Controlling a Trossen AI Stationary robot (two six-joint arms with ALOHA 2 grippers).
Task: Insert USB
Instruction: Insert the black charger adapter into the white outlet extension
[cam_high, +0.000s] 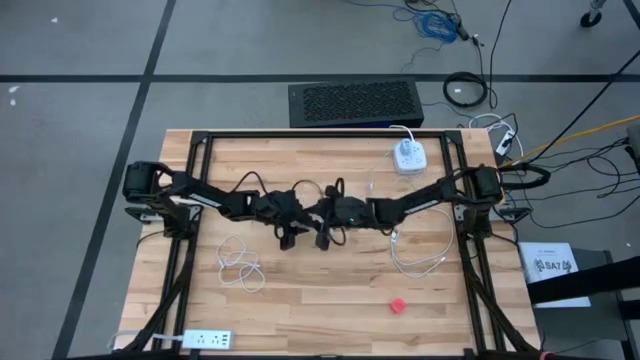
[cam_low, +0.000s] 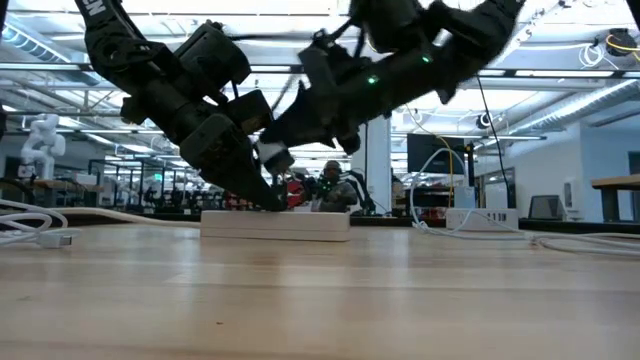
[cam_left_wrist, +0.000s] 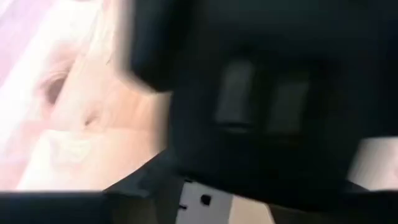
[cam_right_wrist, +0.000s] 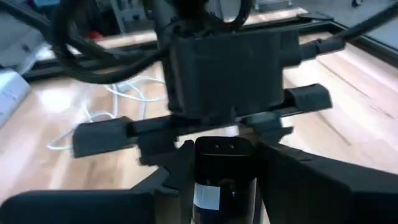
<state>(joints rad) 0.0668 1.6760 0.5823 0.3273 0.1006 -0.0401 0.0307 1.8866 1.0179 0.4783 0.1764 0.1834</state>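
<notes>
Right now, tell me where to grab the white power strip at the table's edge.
Take the white power strip across its narrow width, near the middle, coming straight down from above. It lies flat with its long side along the table edge, so the jaws likely span only its width.

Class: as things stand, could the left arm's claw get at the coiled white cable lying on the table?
Probably yes. The coiled white cable lies uncovered on the left arm's side, close to the left claw, with bare wood between. The right claw holds a dark block elsewhere.
</notes>
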